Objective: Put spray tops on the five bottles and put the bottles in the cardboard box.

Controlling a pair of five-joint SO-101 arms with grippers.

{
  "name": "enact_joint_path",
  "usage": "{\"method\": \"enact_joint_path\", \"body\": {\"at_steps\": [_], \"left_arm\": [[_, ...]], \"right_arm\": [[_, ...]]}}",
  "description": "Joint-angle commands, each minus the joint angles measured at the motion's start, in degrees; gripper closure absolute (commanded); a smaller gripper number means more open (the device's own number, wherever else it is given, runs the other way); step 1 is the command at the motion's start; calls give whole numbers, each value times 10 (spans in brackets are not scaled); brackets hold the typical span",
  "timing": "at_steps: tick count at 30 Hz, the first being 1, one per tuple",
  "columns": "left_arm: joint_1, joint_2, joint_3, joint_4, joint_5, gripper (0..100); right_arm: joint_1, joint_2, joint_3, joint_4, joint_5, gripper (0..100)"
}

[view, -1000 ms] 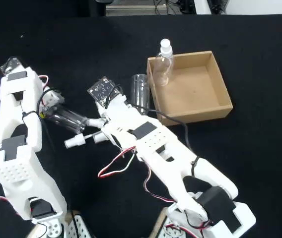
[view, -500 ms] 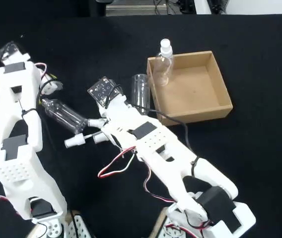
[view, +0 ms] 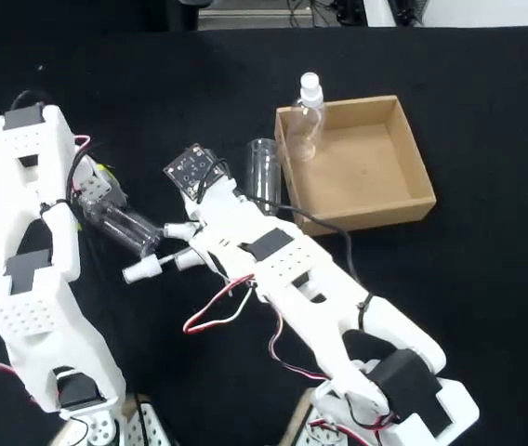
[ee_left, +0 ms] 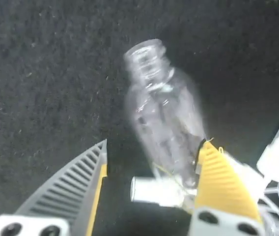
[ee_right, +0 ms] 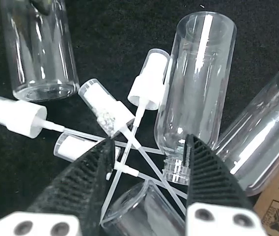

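High view: left arm folded up tall at the left side, left gripper (view: 99, 193) low by a clear bottle (view: 123, 225) lying flat. Fingers wide apart, bottle between them, close against one. Right arm stretched flat toward the far left, right gripper (ee_right: 149, 142) part open over loose spray tops (ee_right: 148, 86). Capped bottle (view: 309, 116) upright in the cardboard box (view: 366, 218). Half a second ago left gripper farther off; now back at the bottle.

I have the left arm (view: 27, 251) folded upright at the left, with the left end effector (ee_left: 152, 143) spread apart. The right arm (view: 310, 288) stretches far and leftward, the right end effector (ee_right: 149, 142) likewise parted.
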Motion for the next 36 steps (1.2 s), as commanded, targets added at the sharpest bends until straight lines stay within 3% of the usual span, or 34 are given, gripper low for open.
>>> {"method": "enact_joint_path", "body": {"at_steps": [1,6,12,17,18,20,28,33,36], "left_arm": [[22,8,15,-40,25,717],[50,32,37,-56,35,720],[36,37,7,-77,31,732],[2,39,-28,-129,-28,972],[-6,38,-35,-136,-47,974],[-22,37,-53,-139,-87,922],[-43,38,-73,-124,-210,894],[-22,32,-80,-73,-236,705],[-17,32,-90,-55,-236,680]], "right_arm": [[-6,-28,-6,-18,4,797],[-6,-28,-6,-18,4,797],[-6,-28,-6,-18,4,797],[-5,-29,-6,-18,4,797],[-5,-29,-6,-18,4,797],[-5,-29,-6,-18,4,797],[-6,-28,-6,-18,4,797],[-6,-28,-6,-18,4,797],[-6,-28,-6,-18,4,797]]}}
